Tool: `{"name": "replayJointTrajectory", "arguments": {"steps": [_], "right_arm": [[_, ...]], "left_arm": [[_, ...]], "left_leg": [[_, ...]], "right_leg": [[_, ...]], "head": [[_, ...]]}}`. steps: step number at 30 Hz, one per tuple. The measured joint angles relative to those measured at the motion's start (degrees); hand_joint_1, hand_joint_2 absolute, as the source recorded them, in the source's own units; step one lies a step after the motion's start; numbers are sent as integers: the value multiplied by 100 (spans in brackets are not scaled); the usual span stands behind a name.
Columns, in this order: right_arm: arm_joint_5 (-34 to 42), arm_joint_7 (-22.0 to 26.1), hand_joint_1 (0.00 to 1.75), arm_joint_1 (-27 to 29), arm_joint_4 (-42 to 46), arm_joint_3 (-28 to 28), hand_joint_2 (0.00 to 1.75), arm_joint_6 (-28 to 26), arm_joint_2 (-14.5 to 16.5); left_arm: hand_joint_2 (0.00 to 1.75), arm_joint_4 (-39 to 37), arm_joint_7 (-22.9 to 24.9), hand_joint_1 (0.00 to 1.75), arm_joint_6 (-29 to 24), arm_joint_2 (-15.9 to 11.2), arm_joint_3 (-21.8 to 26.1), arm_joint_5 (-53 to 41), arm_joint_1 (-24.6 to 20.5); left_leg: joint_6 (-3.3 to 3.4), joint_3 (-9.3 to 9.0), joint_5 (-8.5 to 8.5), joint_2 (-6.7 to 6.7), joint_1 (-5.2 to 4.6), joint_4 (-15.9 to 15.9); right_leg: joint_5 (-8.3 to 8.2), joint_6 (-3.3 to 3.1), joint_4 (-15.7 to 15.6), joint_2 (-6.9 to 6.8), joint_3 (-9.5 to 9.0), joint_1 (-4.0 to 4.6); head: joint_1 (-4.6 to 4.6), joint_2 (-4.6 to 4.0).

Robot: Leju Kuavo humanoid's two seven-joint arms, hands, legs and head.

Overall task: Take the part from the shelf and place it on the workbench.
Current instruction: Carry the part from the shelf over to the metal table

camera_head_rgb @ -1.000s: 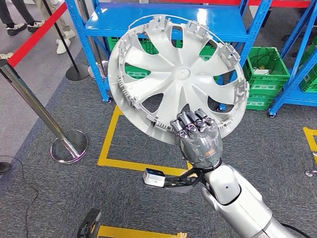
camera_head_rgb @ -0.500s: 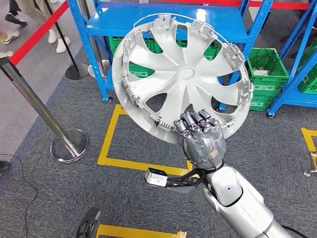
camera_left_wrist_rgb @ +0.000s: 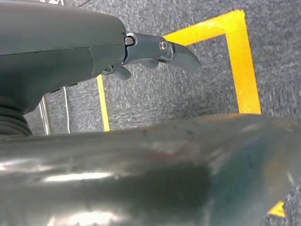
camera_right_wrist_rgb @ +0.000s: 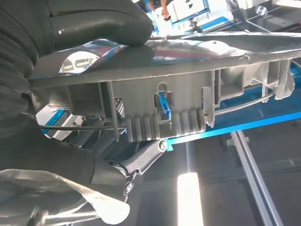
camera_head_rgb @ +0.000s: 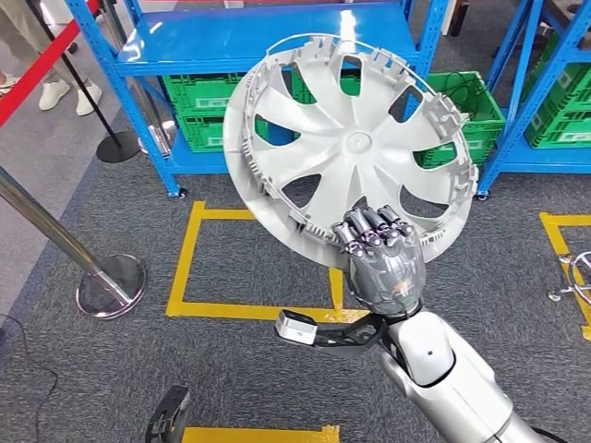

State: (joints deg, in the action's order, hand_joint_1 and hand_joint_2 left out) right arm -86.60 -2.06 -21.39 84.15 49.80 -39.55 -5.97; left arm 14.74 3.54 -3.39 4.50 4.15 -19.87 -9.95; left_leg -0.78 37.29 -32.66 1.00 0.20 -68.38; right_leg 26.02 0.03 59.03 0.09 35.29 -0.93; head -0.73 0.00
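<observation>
- Silver right arm reaches up from below, its right hand [camera_head_rgb: 384,263] gripping the lower rim of the hubcap [camera_head_rgb: 352,148], fingers [camera_head_rgb: 369,226] curled over the edge.
- Tilted, the hubcap is held in the air before the blue shelf [camera_head_rgb: 236,37], above the grey carpet [camera_head_rgb: 90,369].
- Left hand [camera_left_wrist_rgb: 156,49]: whether it is open or closed cannot be told.
- No writing is legible.
</observation>
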Motion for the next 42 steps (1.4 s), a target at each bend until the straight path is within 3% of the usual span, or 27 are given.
{"name": "replayJointTrajectory", "arguments": {"steps": [2,3,5,7,9,11,13,15,16,18,19,21,23,24,26,28,31,32,33,34,35,37,38,40,42], "right_arm": [[-2,5,175,10,0,-2,175,1,0],[-2,7,175,17,0,-3,175,1,0],[-2,10,175,25,0,-3,175,1,0],[-3,13,175,24,0,-4,175,1,0],[-4,14,175,22,3,-8,175,0,0],[-3,14,175,29,7,-18,175,-2,-1],[-2,15,175,34,10,-32,175,-3,-2],[-2,16,175,41,11,-41,175,-3,-2],[-2,17,175,46,10,-43,175,-3,-3],[-2,16,175,55,4,-48,175,-2,-7],[-2,16,175,55,1,-51,175,-2,-9],[-2,16,175,52,-3,-56,175,-1,-10],[-1,14,175,50,-3,-59,175,-1,-9],[0,11,175,53,-4,-63,175,-2,-10],[1,1,175,63,-6,-72,175,-2,-10],[1,-4,175,65,-7,-80,175,-1,-10],[1,-2,175,68,-10,-84,175,-1,-9],[1,-2,175,72,-14,-84,175,-1,-9],[1,-2,175,76,-17,-84,175,-1,-9],[0,-4,175,80,-19,-84,175,-1,-9],[0,-6,175,82,-20,-84,175,-1,-9],[0,-16,175,81,-20,-84,175,-1,-9],[-1,-21,175,81,-21,-84,175,-1,-9],[-4,-35,175,83,-22,-86,175,-2,-9],[-7,-50,175,100,-22,-97,175,-3,-9]], "left_arm": [[0,-1,0,0,0,5,0,0,12],[0,-1,0,0,0,9,0,-1,15],[0,0,0,0,0,13,0,-1,14],[0,-1,0,0,0,-1,1,0,14],[0,-1,0,0,-1,-10,2,1,14],[0,1,0,0,-3,-2,3,2,2],[0,1,-2,0,-9,7,4,2,-11],[0,1,-4,0,-15,12,4,2,-2],[0,1,-4,0,-16,13,5,2,8],[0,1,-4,0,-16,17,6,2,23],[0,1,-5,0,-16,20,7,2,24],[0,1,-7,0,-17,23,7,2,21],[0,1,-10,0,-15,23,8,2,17],[0,1,-10,0,-11,22,8,2,17],[0,1,-11,0,-4,21,9,2,16],[0,1,-11,0,0,20,9,1,12],[0,1,-11,0,0,20,9,1,27],[0,1,-11,0,0,22,9,1,37],[0,1,-11,0,-1,24,9,1,45],[0,1,-11,0,-3,26,9,1,50],[0,1,-11,0,-7,27,10,1,52],[0,1,-10,0,-18,19,13,2,55],[0,1,-10,0,-22,15,15,2,56],[0,1,-4,0,-25,10,17,3,58],[0,1,0,0,-27,20,18,3,48]], "left_leg": [[9,254,-216,-27,0,-609],[28,261,-160,-34,-1,-636],[105,-5,229,-124,-13,-72],[206,-321,549,-359,-22,614],[257,-419,609,-479,-40,852],[258,-451,619,-382,-43,971],[257,-498,643,-269,-15,1126],[262,-503,666,-165,-4,1180],[266,-497,668,-108,-5,1177],[262,-493,663,8,-5,1167],[254,-494,658,61,-3,1159],[214,-494,633,151,-8,1129],[156,-474,603,214,-40,1070],[131,-467,594,246,-57,1053],[92,-464,576,305,-59,1036],[42,-408,420,207,-32,866],[-5,3,-129,-9,-5,-148],[-6,145,-239,-26,-4,-470],[1,213,-237,-33,-4,-615],[16,183,-118,-44,-4,-533],[38,62,89,-79,-4,-249],[101,-254,487,-313,3,500],[126,-359,587,-427,2,756],[159,-418,597,-503,-11,926],[178,-438,593,-388,-6,1024]], "right_leg": [[-6,-12,2,95,10,16],[-8,-14,3,146,10,25],[-12,-13,4,257,-3,38],[-27,9,3,350,2,33],[-59,62,-1,429,40,3],[-85,126,-10,475,97,-12],[41,173,160,318,229,8],[364,215,751,106,511,18],[516,238,1122,64,672,13],[569,274,1454,30,802,4],[450,284,1298,6,706,0],[149,286,563,-142,296,4],[32,221,39,-272,0,27],[51,177,-30,-289,-37,43],[30,95,-35,-192,-27,44],[6,31,-45,-109,-22,30],[-11,-17,-49,28,-19,26],[-12,-19,-48,83,-20,30],[-13,-19,-48,142,-21,33],[-14,-19,-47,203,-25,34],[-16,-17,-46,265,-32,34],[-22,0,-42,374,-30,30],[-34,22,-38,424,-10,19],[-71,89,-37,519,54,-8],[-83,158,-34,541,120,-18]], "head": [[1,0],[1,0],[1,0],[-3,0],[17,0],[40,0],[22,0],[-1,0],[-4,0],[-6,0],[-6,0],[-6,0],[-8,0],[-10,0],[-13,0],[-5,0],[4,0],[3,0],[3,0],[3,0],[3,0],[-3,0],[-3,0],[11,0],[24,0]]}}
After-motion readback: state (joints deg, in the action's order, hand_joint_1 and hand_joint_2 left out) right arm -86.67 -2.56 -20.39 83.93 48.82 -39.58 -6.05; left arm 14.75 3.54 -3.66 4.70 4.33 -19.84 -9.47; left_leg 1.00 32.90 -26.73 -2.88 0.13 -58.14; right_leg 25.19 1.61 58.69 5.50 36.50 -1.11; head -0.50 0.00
